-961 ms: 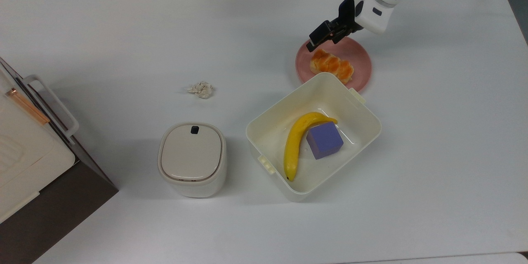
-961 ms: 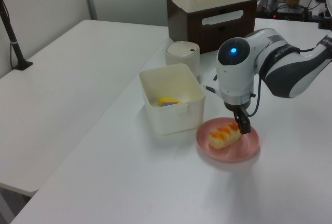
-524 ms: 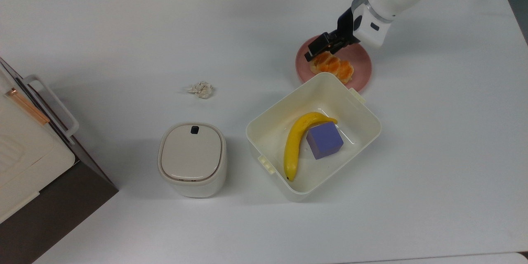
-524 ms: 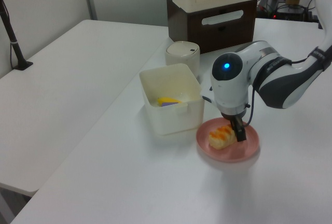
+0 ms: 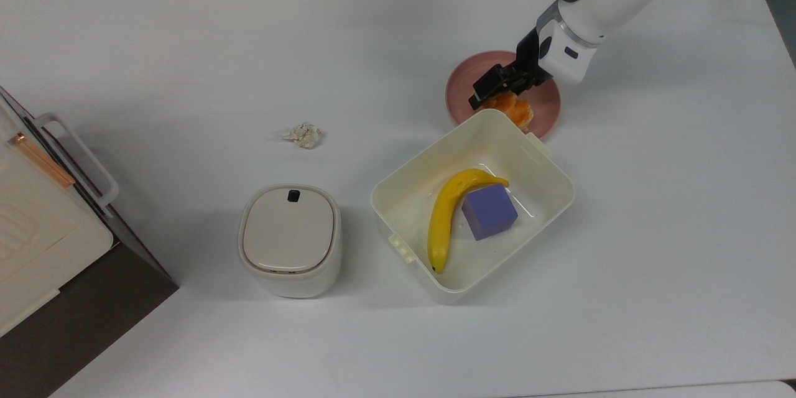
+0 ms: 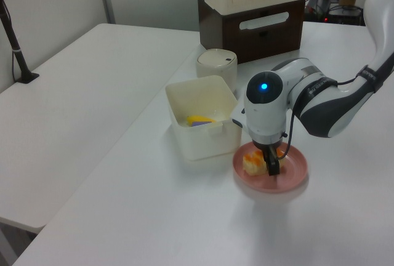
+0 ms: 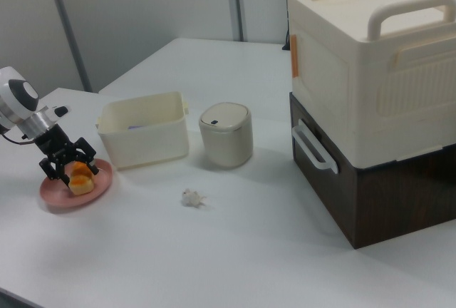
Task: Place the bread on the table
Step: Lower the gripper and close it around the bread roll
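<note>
The bread (image 5: 517, 108), a glossy orange-brown roll, lies on a round pink plate (image 5: 461, 82) on the white table (image 5: 186, 43). My gripper (image 5: 497, 94) has come down right over the roll and covers part of it in the top view. In the right view the gripper (image 7: 69, 164) stands open, with one dark finger on each side of the bread (image 7: 80, 178). The left view has a finger (image 6: 271, 165) low against the bread (image 6: 252, 162), just above the plate (image 6: 293, 177).
A cream open bin (image 5: 547, 165) stands right next to the plate and holds a banana (image 5: 443, 217) and a purple cube (image 5: 489, 211). A lidded cream canister (image 5: 290, 239) and a crumpled paper ball (image 5: 303, 135) sit further toward the top view's left. A big brown-and-cream case (image 5: 37, 230) fills that edge.
The gripper moved from the plate's far edge across and down onto the bread, its fingers now straddling the roll. The bread has shifted slightly, but the plate has not.
</note>
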Tool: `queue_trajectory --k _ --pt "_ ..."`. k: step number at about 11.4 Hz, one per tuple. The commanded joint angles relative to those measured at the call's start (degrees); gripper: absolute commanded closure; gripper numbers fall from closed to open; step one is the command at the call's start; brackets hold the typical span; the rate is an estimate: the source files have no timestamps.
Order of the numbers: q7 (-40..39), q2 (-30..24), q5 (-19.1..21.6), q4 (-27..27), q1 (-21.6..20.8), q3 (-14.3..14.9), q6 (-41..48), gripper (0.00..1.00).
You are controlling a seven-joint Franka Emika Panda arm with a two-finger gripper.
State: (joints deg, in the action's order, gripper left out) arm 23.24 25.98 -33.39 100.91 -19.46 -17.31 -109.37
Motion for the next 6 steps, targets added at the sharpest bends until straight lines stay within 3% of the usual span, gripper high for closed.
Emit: queue_trajectory --k 1,2,3,6 --pt "1.6 0.4 -1.5 0.0 -0.3 0.2 -0.8 0.63" --pt "1.2 0.4 -1.8 0.0 -0.1 0.2 -0.8 0.85" --pt "0.3 0.1 -1.9 -0.2 0.2 0.2 -0.8 0.97" --pt "-7.8 -2.7 -1.1 -0.3 2.1 0.2 0.5 1.0"
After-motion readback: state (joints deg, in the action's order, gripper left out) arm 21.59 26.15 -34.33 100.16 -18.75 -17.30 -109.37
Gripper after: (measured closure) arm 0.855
